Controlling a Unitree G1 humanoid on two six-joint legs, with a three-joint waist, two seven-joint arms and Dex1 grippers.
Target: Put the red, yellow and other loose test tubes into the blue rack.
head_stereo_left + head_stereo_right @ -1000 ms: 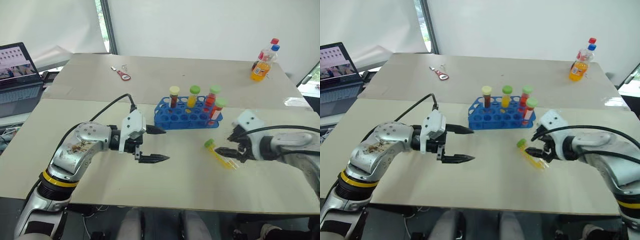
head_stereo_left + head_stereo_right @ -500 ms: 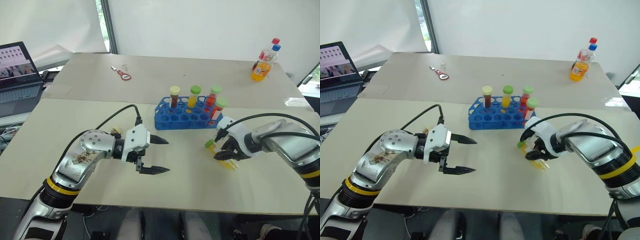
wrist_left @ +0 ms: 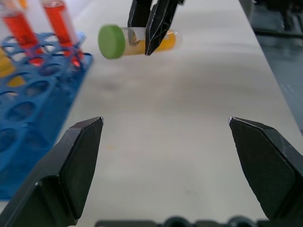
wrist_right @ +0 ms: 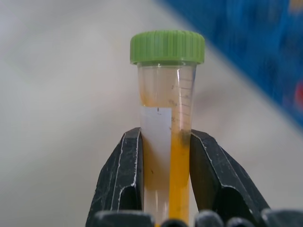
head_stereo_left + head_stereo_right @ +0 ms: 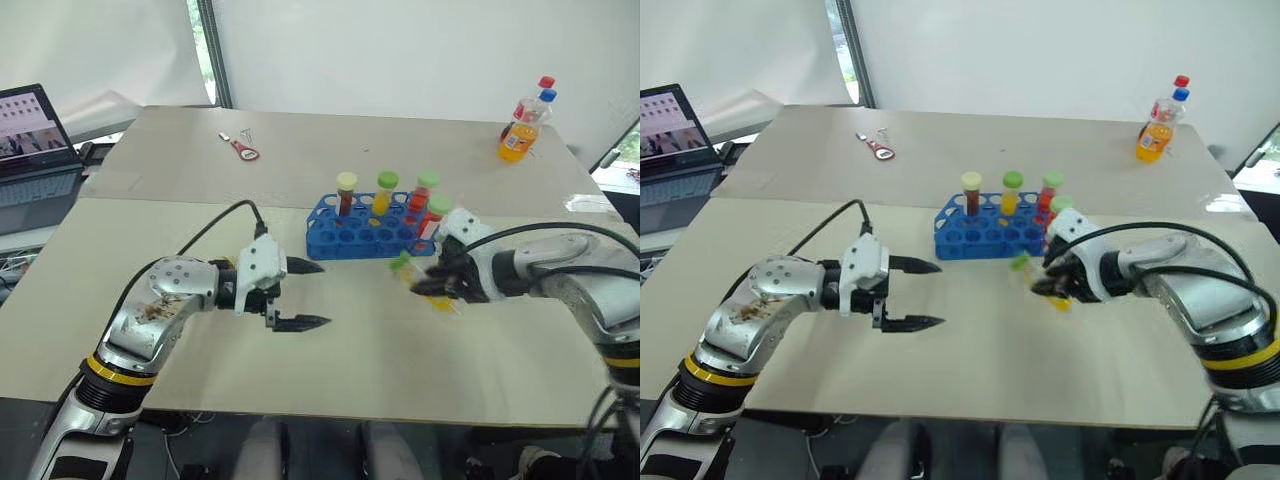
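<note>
- Two pale worktop (image 5: 200, 170) slabs butt together, the seam crossing just behind the blue rack (image 5: 365, 232).
- Left arm reaches in from the near left, elbow bent, forearm level, and the left hand (image 5: 306, 294) points toward the right, hovering over bare worktop in front of the rack's left end.
- Its black fingers (image 3: 75, 161) stand wide apart with nothing between them.
- Right arm comes in from the right edge, forearm running leftward, the right hand (image 5: 1048, 286) tipped a little downward just in front of the rack's right end.
- That hand is clamped on the yellow tube (image 4: 166, 137), gripping it at mid-body; the green cap juts past the fingertips and the tube hangs clear of the worktop, lying roughly level.
- The rack sits mid-worktop and carries four upright tubes along its back and right side: one cream-capped with dark liquid, one green-capped yellow, two green-capped red.
- A laptop (image 5: 35, 140) sits open at the far left.
- An orange soda bottle (image 5: 524, 125) stands at the far right corner.
- Small red-handled tool (image 5: 246, 150) lies on the far slab.
</note>
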